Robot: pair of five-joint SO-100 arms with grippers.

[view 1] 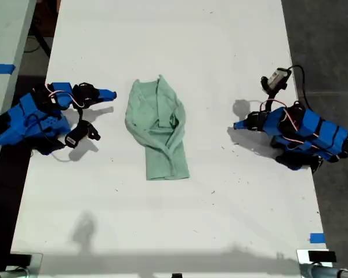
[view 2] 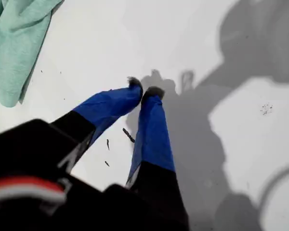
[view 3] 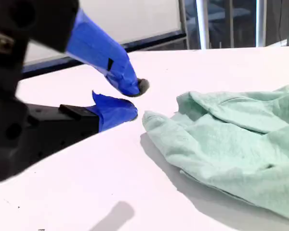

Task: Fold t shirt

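Exterior view: white desk, one arm at each side edge, t shirt between them near the middle.

T shirt: pale mint green, lay flat on the desk in a wrinkled, partly folded bundle, narrower at its near end, with a sleeve drawn across the body. Neither hand touched it.

My first hand sat at the exterior view's right, low over the desk, pointing toward the shirt but well apart from it. In the first wrist view the hand was clenched, blue fingertips meeting, nothing between them; only an edge of the t shirt showed beyond.

My second hand sat at the exterior view's left, near the shirt's far left edge. In the second wrist view the hand was released, fingers a little apart and empty, with a rolled edge of the t shirt just beside the tips, not touching.

Blue tape strip on the desk's near right edge.
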